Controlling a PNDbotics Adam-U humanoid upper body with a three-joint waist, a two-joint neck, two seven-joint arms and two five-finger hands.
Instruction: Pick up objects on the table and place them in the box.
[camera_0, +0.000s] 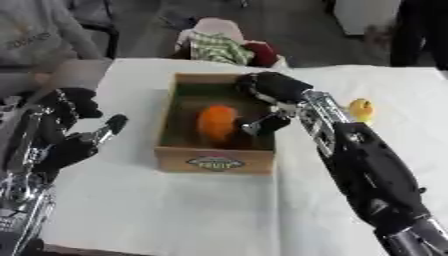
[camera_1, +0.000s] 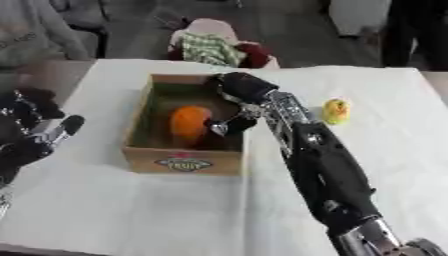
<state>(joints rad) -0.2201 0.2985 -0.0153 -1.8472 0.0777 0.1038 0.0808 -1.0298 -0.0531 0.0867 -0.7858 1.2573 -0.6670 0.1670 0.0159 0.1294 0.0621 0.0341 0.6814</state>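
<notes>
My right hand reaches in from the lower right, the black and silver forearm crossing the white tablecloth toward eleven o'clock, and it sits over the right half of the open brown cardboard box with a round fruit label on its front wall. The knuckles are humped above the far right corner of the box, and the fingers bend downward into it. The thumb points toward the orange rounded object lying inside the box, just beside it at its three o'clock side. I cannot tell whether the thumb tip touches the orange thing or stands a hair apart, and I see nothing gripped between thumb and fingers; whether the fingers are relaxed or drawn in is not clear to me from here.

The orange object rests on the box floor a little left of centre, with a dark reddish patch low against it toward the front wall.

A small yellow object stands on the cloth outside the box, at about three o'clock from it, just beyond my right forearm and apart from it.

My left hand shows at the left edge, at nine o'clock from the box and well apart, raised with its fingers spread and loose, holding nothing.
</notes>
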